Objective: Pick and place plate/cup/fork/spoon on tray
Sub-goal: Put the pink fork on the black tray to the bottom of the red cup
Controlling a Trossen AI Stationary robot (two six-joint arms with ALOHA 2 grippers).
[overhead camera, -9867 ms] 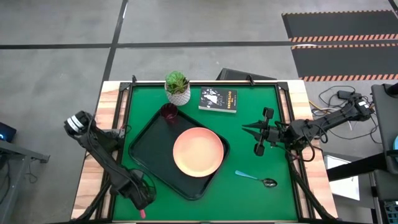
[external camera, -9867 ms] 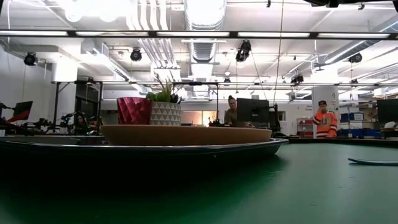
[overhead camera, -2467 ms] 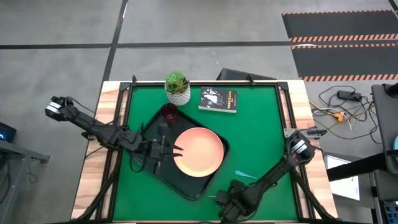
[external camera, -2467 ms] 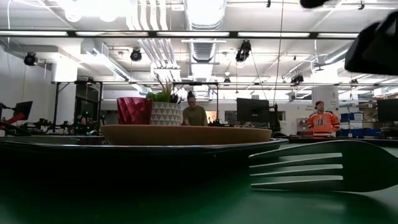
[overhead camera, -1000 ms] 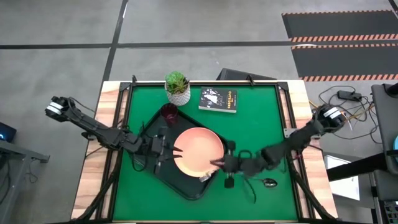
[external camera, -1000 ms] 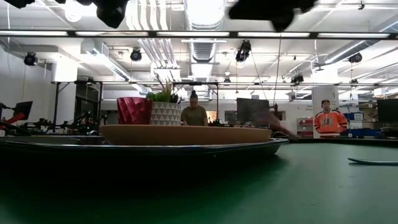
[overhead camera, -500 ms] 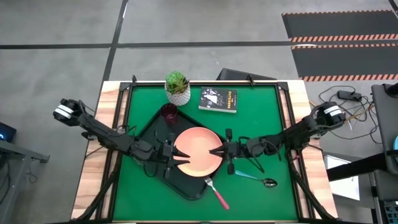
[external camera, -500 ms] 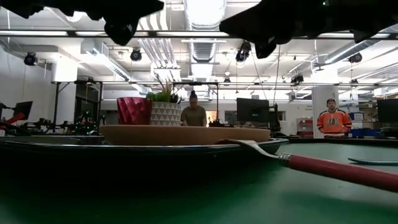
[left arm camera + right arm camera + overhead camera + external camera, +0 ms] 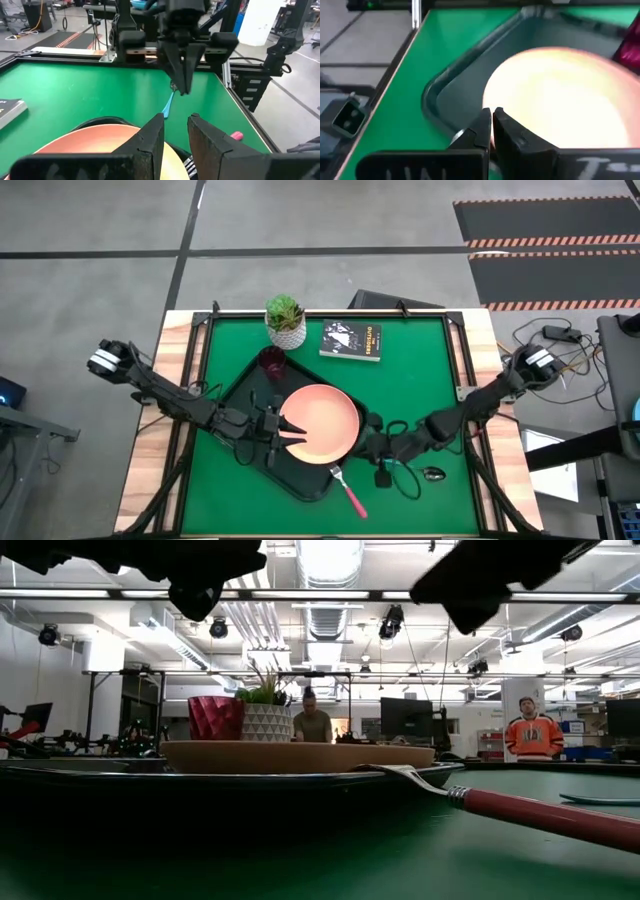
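Right gripper (image 9: 368, 442): 2 fingers nearly pressed together, nothing between them, poised just off tray (image 9: 232, 412) corner. We judge it empty because fork (image 9: 347, 491) already lies below its tips, tines on tray rim, pink handle on mat. Spoon (image 9: 432, 474) behind it, beside arm, not yet trayed. Left gripper (image 9: 290, 428): fingers slightly parted, empty, over plate (image 9: 320, 424) edge. Cup (image 9: 272, 360) beyond, in tray.

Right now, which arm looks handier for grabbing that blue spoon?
Probably the right arm: its gripper hovers just right of the tray, close to the spoon. The left gripper sits over the plate, farther away.
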